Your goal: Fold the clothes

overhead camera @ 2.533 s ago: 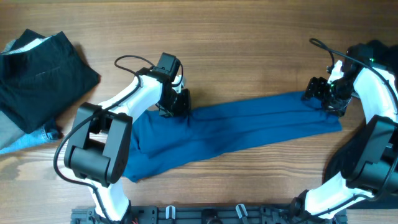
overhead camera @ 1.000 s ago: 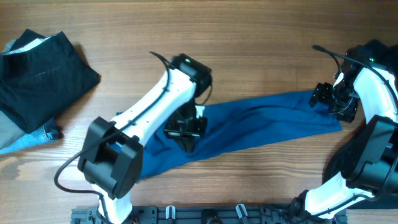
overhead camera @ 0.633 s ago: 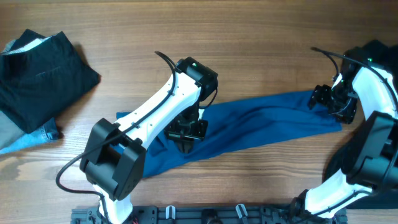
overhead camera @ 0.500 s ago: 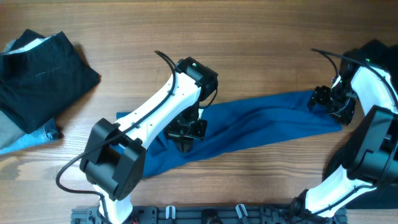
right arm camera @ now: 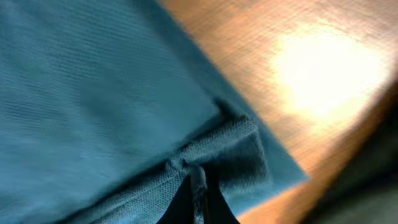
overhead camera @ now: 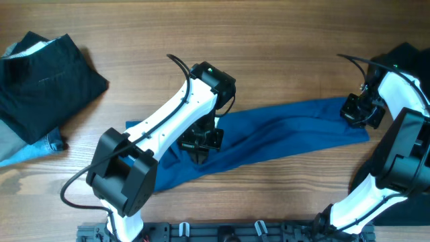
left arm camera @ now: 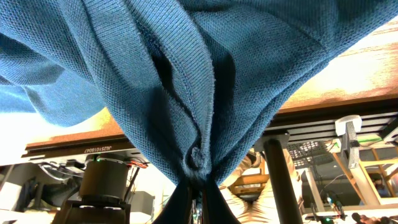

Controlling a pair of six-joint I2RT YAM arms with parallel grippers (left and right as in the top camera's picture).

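Observation:
The royal-blue shirt (overhead camera: 289, 131) of the clothes lies as a long band across the wooden table (overhead camera: 269, 40). My left gripper (overhead camera: 200, 149) is shut on a bunch of the shirt near its left half and holds it lifted. In the left wrist view the blue knit (left arm camera: 186, 74) hangs in folds, pinched at the left gripper (left arm camera: 198, 190). My right gripper (overhead camera: 354, 114) sits at the shirt's right end. The right wrist view shows the right gripper (right arm camera: 198, 180) shut on a hemmed corner of the blue fabric (right arm camera: 93, 93), which lies flat on the wood.
A folded black garment (overhead camera: 44, 77) lies at the far left on top of a pale blue-grey cloth (overhead camera: 20, 156). More black fabric (overhead camera: 410, 57) lies at the right edge behind the right arm. A black rail (overhead camera: 222, 232) runs along the front edge.
The right gripper has closed on the shirt's right corner and shifted slightly right. The left arm, holding the bunched fabric, moved up and across a good way and now stays put.

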